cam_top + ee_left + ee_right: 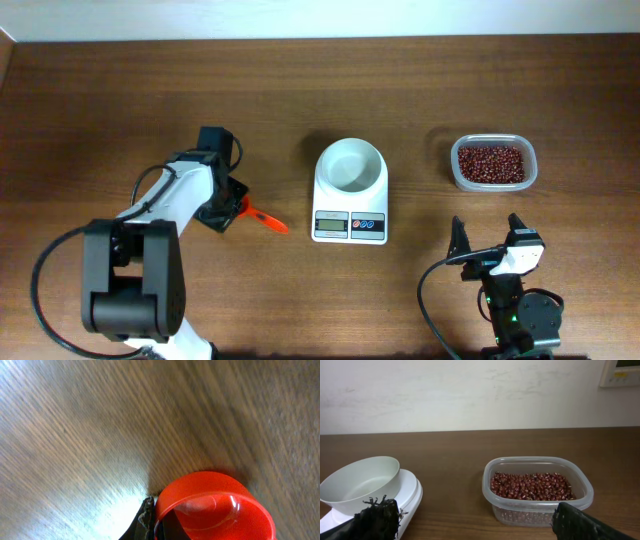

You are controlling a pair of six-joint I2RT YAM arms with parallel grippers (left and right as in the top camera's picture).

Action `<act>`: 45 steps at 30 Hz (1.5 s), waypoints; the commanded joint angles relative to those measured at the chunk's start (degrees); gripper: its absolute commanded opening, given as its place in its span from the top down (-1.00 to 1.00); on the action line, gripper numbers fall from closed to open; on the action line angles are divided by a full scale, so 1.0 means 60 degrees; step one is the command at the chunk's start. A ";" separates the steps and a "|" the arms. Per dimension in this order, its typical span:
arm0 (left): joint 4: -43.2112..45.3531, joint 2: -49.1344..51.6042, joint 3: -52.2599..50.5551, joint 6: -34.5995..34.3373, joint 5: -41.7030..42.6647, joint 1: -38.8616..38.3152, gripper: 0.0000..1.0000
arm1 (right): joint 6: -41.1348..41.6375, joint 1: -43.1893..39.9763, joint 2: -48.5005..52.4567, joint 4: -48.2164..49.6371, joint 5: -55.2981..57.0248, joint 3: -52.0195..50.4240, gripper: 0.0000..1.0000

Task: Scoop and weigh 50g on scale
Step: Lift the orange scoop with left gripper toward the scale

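Red scoop [212, 491] looms over glossy brown-grained table [75, 420].

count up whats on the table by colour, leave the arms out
white: 2, the scale and the bowl on it
clear: 1, the tub holding red-brown beans
orange-red: 1, the scoop
total: 4, with the beans counted as part of the tub

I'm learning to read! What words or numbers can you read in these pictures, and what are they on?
Nothing here can be read.
Display on the scale: too small to read.
Blue buttons: any marks are too small to read.
Wall box, right wrist view: its print is blurred.
Clear tub and orange-red scoop: no writing shows.
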 commanded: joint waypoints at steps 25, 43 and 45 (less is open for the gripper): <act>-0.1923 -0.3829 -0.0098 -0.3348 0.1800 -0.1286 1.00 | 0.0000 0.0076 -0.0055 -0.0044 -0.0055 -0.0058 -0.98; -0.2798 -0.3829 -0.0098 -0.2710 0.0659 -0.1286 1.00 | 0.7260 0.0076 0.0266 -0.0517 -0.5665 0.0528 -0.93; -0.2787 -0.3829 -0.0098 -0.2710 0.0659 -0.1286 1.00 | 0.6630 0.0076 0.1756 -0.1847 -0.5774 0.2000 -0.93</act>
